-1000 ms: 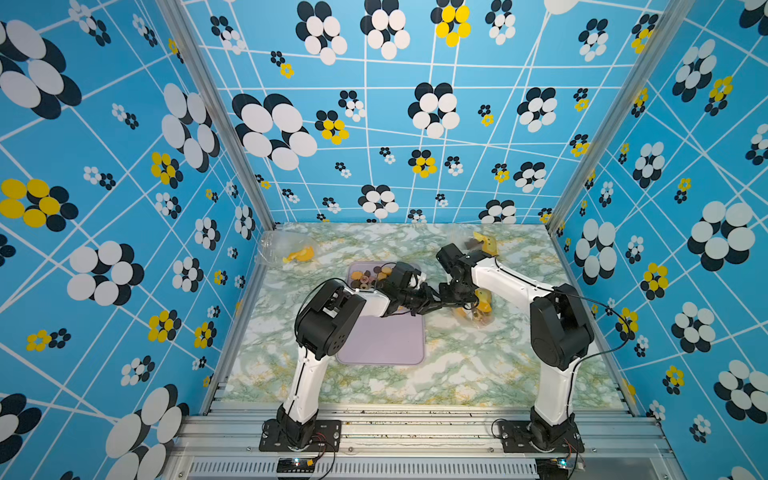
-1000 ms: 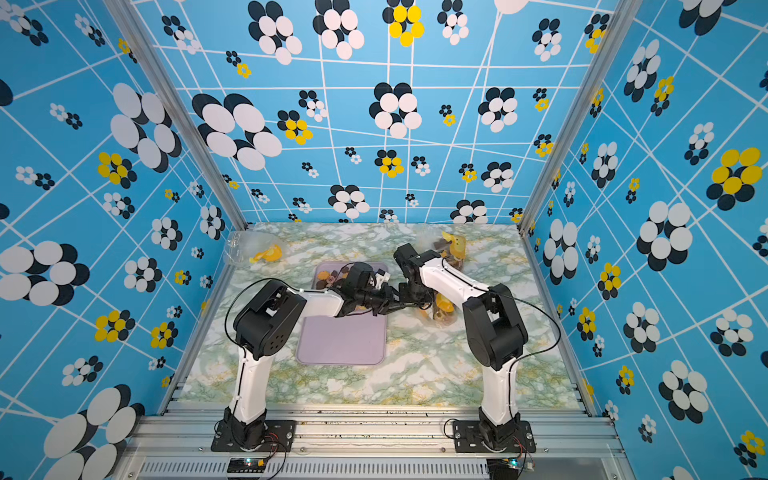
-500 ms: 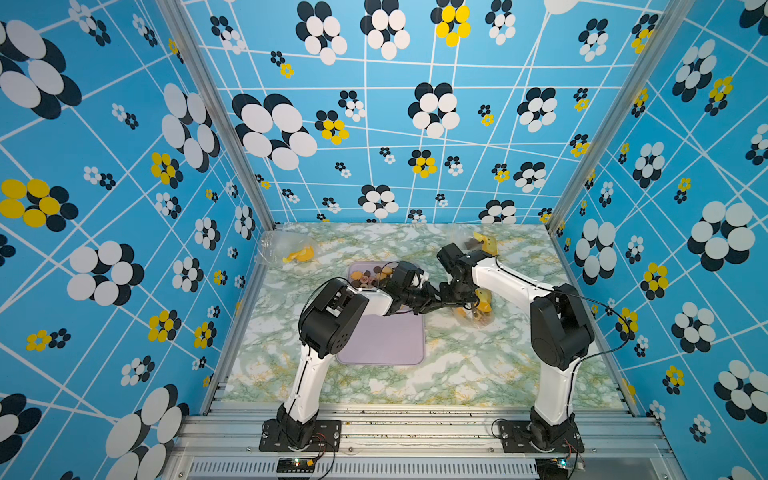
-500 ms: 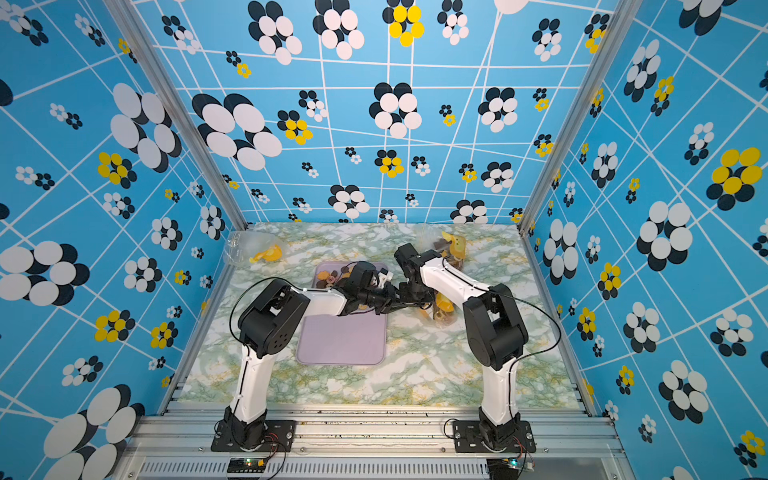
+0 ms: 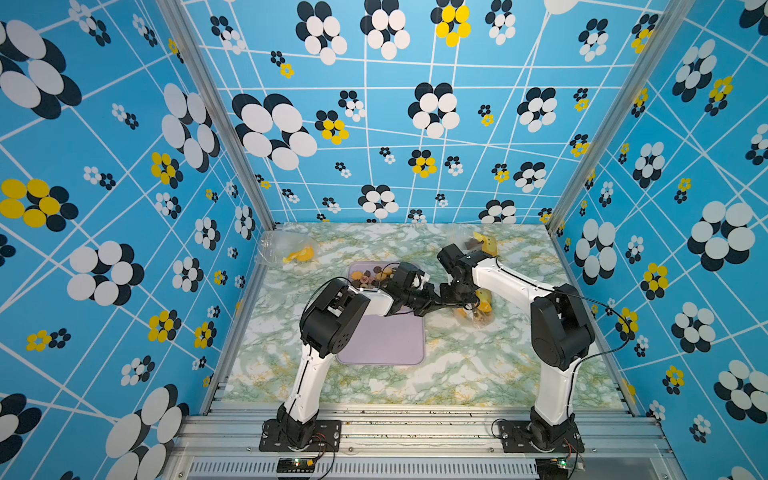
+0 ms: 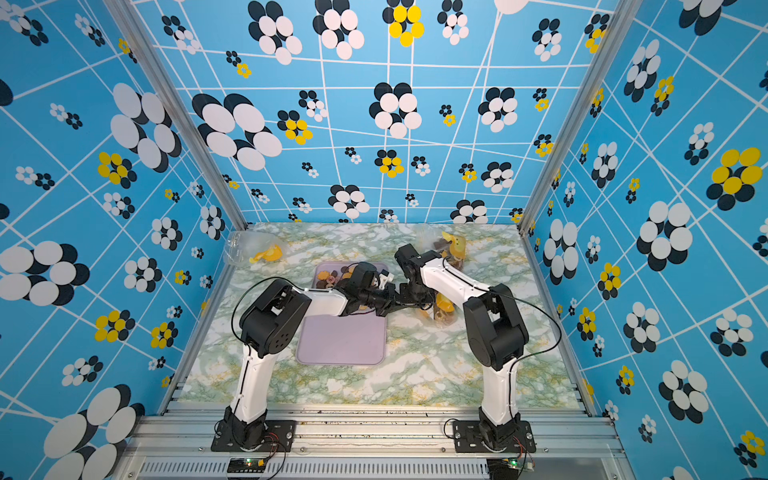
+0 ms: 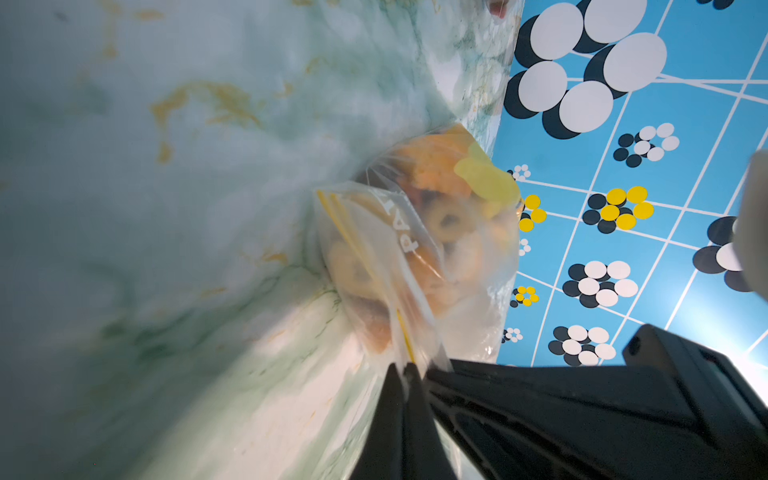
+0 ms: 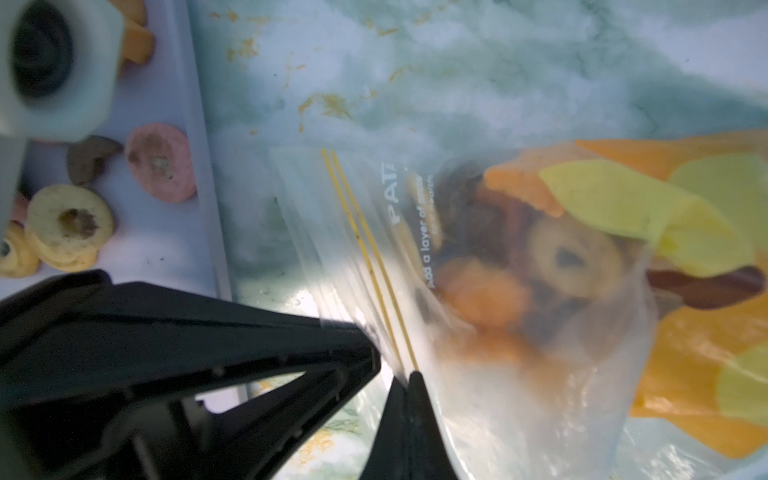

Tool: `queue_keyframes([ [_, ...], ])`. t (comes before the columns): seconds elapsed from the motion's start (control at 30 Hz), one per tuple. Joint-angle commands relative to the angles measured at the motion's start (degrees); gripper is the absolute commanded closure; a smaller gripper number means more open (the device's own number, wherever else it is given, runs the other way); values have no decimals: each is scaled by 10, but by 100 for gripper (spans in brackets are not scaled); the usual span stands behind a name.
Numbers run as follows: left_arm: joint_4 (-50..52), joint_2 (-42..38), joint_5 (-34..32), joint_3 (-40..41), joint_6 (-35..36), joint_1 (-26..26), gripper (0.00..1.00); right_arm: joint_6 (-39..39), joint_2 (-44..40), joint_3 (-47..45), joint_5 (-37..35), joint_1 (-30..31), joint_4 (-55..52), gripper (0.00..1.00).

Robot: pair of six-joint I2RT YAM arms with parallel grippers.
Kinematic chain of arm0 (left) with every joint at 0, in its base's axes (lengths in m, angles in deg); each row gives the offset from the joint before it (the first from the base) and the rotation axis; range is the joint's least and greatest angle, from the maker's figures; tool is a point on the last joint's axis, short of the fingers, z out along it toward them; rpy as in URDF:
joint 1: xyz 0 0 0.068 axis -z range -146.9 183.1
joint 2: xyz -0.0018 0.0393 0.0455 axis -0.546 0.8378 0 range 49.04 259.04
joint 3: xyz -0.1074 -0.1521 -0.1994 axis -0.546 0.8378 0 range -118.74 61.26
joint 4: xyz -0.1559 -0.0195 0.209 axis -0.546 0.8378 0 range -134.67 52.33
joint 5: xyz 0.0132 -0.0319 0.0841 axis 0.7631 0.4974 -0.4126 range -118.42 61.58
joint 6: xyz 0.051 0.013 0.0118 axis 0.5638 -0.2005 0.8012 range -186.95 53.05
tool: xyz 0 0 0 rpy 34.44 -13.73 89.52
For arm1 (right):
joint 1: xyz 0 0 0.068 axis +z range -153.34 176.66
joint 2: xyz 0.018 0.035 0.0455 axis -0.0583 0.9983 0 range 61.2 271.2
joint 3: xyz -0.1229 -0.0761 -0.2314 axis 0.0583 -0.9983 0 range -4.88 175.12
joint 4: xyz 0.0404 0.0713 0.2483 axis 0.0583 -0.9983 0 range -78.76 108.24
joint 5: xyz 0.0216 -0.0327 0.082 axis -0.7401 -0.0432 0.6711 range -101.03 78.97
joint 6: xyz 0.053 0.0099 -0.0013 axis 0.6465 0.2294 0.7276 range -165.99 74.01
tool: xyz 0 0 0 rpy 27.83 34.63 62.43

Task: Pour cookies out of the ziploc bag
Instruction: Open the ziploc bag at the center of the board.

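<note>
Left wrist view: left end effector [image 7: 405, 370] has just clamped the ziploc bag [image 7: 415, 257] rim.
Right end effector [image 8: 409, 376] pinches it too; cookies [image 8: 494, 295] sit bagged mid-surface, beside the tray [image 8: 166, 95], probably ready for pulling open.

Bright, evenly lit work cell: crisp from above, blurred at the wrists.
In both top views the light is flat, shadows on the marble table [image 5: 478, 374] are faint, and the wide lens bows the patterned walls [image 5: 124, 166] outward at the edges. Both wrist views are soft (whether from smear or close focus is unclear): the ziploc bag [image 7: 415, 249] looks hazy, and white glare washes the tabletop beside it.
</note>
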Motion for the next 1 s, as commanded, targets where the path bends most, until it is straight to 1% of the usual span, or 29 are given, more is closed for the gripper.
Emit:
queue_keyframes([
  [0.0, 15, 6, 8, -15, 3, 4, 100, -4, -18, 0, -14, -4, -13, 100],
  [0.27, 39, 1, 4, -17, 15, 4, 100, -26, -28, 2, -77, -4, -32, 100],
  [0.53, 51, -6, 1, -14, 22, 3, 100, -39, -27, 15, -116, 2, -45, 100],
  [0.67, 61, -9, 1, -14, 28, 3, 100, -41, -33, 18, -122, 3, -46, 100],
  [0.83, 119, -28, -12, -16, 70, 4, 100, -40, -52, 19, -134, 3, -50, 100],
  [0.97, 181, -53, -29, -23, 123, 4, 100, -40, -61, 24, -134, 3, -57, 100],
])
